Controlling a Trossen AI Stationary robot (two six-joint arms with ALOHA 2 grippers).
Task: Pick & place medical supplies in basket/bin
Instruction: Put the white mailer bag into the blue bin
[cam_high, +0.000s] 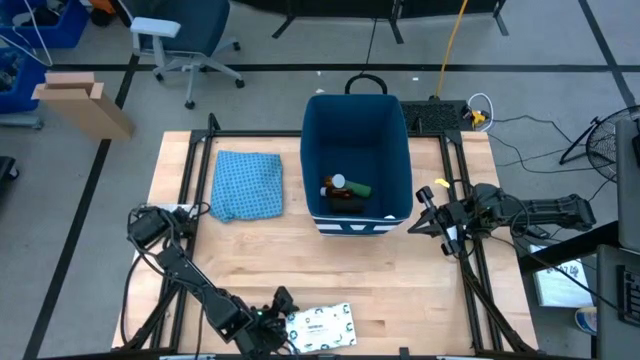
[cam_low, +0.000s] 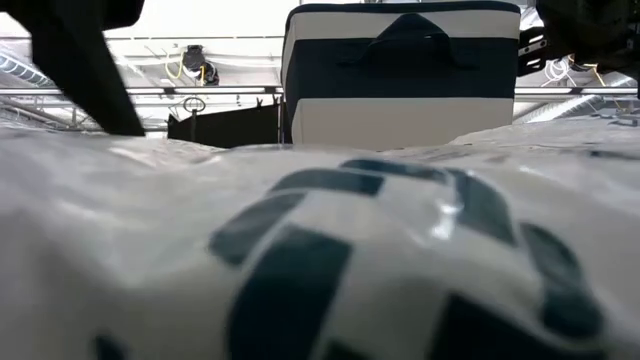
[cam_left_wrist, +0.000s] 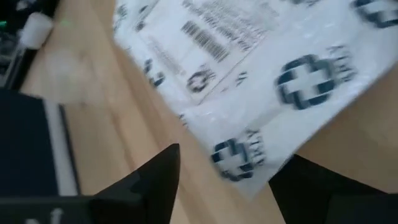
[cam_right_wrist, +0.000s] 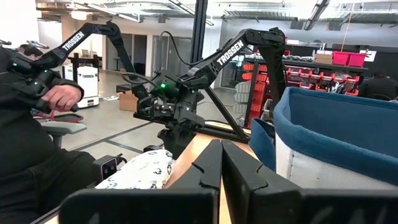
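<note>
From the high view I count the job as partly done: the blue bin (cam_high: 358, 158) already holds a dark bottle (cam_high: 343, 194), a green cylinder (cam_high: 357, 187) and something small and white-capped beside them. I cannot make out a red tube from here. What is left, as I judge it, is the flat white packet (cam_high: 322, 325), which lies on the table's near edge, well apart from the bin. The blue cloth (cam_high: 247, 184) sits to the bin's left and is no part of the work. My left gripper (cam_high: 281, 322) is stretched low along the table, just beside the packet's left end. My right gripper (cam_high: 424, 210) waits at the bin's right side.

In the low view the packet (cam_low: 330, 260) fills nearly everything in front of me, with the bin's striped short wall (cam_low: 400, 95) behind it.

In the left wrist view my left fingers (cam_left_wrist: 158, 177) stand wide apart, straddling the packet's corner (cam_left_wrist: 249, 81); I see no grip on it yet.

In the right wrist view my right fingers (cam_right_wrist: 208, 165) are pressed together with nothing between them, the bin's wall (cam_right_wrist: 339, 140) close by, and the left arm over the packet (cam_right_wrist: 140, 171) across the table.
</note>
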